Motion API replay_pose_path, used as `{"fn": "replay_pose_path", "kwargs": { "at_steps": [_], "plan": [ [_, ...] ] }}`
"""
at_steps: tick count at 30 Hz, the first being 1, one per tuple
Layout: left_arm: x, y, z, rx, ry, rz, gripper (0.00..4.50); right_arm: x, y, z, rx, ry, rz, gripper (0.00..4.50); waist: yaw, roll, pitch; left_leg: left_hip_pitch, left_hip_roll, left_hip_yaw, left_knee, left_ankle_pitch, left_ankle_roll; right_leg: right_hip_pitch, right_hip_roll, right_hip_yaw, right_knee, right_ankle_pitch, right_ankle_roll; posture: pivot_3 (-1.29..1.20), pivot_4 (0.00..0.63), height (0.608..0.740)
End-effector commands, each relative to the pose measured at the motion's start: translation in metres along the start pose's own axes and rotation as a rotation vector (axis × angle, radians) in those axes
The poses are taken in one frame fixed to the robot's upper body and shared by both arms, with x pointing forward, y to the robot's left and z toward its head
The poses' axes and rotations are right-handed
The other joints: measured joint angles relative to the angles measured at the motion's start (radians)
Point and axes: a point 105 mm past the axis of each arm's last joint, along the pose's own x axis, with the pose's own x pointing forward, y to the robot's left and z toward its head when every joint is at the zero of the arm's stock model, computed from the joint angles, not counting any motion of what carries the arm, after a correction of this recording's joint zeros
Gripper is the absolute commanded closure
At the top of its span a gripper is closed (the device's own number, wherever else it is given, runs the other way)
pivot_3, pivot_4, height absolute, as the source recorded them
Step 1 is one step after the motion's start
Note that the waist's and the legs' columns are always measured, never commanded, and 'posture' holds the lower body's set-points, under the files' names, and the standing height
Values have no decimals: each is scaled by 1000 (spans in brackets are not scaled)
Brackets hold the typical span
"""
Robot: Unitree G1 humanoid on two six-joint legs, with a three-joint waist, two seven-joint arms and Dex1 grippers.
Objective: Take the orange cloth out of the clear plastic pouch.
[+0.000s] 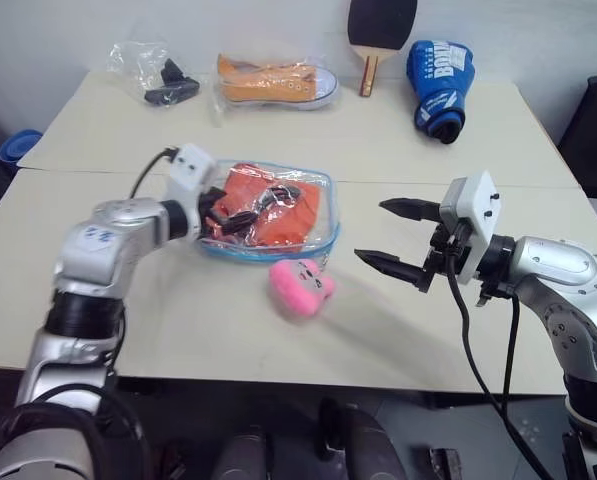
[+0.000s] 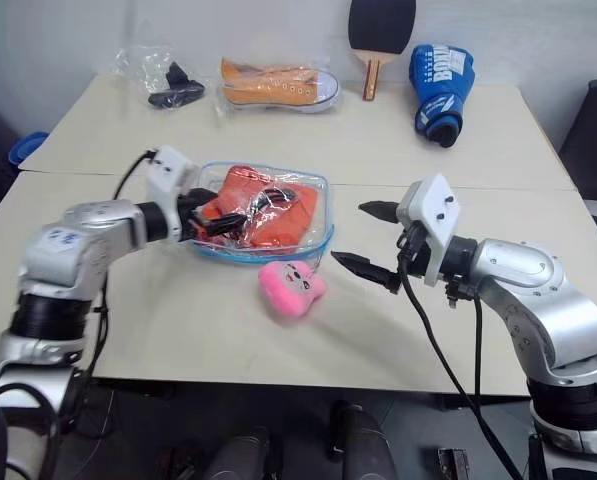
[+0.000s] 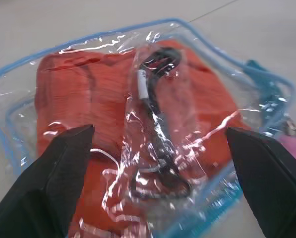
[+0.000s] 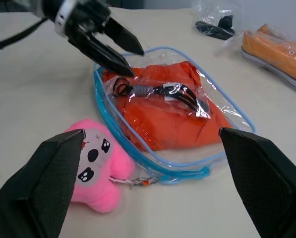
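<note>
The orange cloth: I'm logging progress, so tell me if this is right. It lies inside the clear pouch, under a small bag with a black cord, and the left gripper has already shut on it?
Not quite. The orange cloth does lie inside the clear plastic pouch under the small bag with the black cord, but the left gripper is open at the pouch, holding nothing, as the right wrist view shows.

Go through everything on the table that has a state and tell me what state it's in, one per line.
clear plastic pouch: lying flat, orange cloth inside
orange cloth: folded, inside the pouch
small clear packet with a black cord: on top of the cloth
left gripper: open, fingers at the pouch's edge
right gripper: open, empty, beside the pouch
pink plush toy: beside the pouch
orange sneaker: in clear wrap
</note>
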Motion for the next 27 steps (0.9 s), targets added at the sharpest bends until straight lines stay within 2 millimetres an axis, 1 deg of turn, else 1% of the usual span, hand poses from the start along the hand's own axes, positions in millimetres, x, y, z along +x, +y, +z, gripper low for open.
{"fn": "replay_pose_path", "kwargs": {
  "at_steps": [1, 5, 6, 8, 14, 17, 18, 20, 23, 24, 27],
  "plan": [
    [12, 3, 6, 63, 4, 10, 33, -3, 5, 10, -44, -29, -13, 0, -2, 0, 0, 0, 0, 2, 0, 0, 0, -1, 1, 0, 0, 0, 0, 0, 150, 740],
    [22, 12, -3, 96, 49, 38, 33, -7, 9, 7, -51, -17, -22, 0, -2, 0, 0, 1, 2, 9, 0, 0, -1, -1, 3, 2, 1, 0, 0, 0, 150, 740],
    [23, 15, -5, 98, 59, 53, 215, -8, 9, 5, -52, -14, -26, 0, -2, 0, 0, 1, 2, 9, 0, 1, -2, -1, 3, 2, 1, 0, -1, 0, 150, 740],
    [26, 14, -4, 127, 58, 45, 606, -9, 9, 3, -50, -9, -35, 0, 0, 0, 0, 2, 2, 9, 1, 1, -2, 0, 2, 3, 2, 1, -1, 0, 150, 740],
    [30, 8, -2, 134, 46, 44, 2429, -9, 11, 0, -50, -5, -39, 0, 1, -1, 0, 2, 2, 8, 1, 1, -2, -1, 2, 4, 2, 1, -1, 0, 150, 740],
    [27, 8, 4, 140, 16, 53, 3230, -8, 13, -1, -53, -3, -28, 0, 0, -1, 0, 2, 2, 8, 1, 1, -2, -1, 2, 4, 2, 1, -1, 0, 150, 740],
    [24, 11, 8, 143, -2, 70, 3531, -7, 13, -2, -55, -2, -23, 0, 0, -1, 0, 2, 2, 8, 1, 1, -2, -1, 2, 4, 2, 1, -1, 0, 150, 740],
    [13, 25, 12, 124, -20, 139, 4098, -5, 15, -3, -58, -2, -3, 0, -1, -1, 0, 2, 2, 8, 1, 1, -2, -1, 2, 4, 2, 1, -1, 0, 150, 740],
    [-12, 54, 13, 57, -53, 267, 4098, -3, 20, -2, -59, -3, 59, 0, -7, -1, 0, 3, 3, 7, 0, 1, -2, -1, 3, 5, 2, 1, -1, 0, 150, 740],
    [-25, 66, 12, 28, -67, 315, 4098, -2, 24, -2, -62, -6, 93, 0, -9, -1, 0, 4, 3, 7, 0, 1, -2, -1, 3, 6, 3, 1, -1, 0, 150, 740],
    [-73, 106, -2, -45, -66, 496, 4098, -1, 34, 1, -69, -13, 185, 0, -17, -1, 0, 4, 3, 6, 0, 1, -2, -1, 3, 6, 4, 1, -1, 0, 150, 740]
  ]
}}
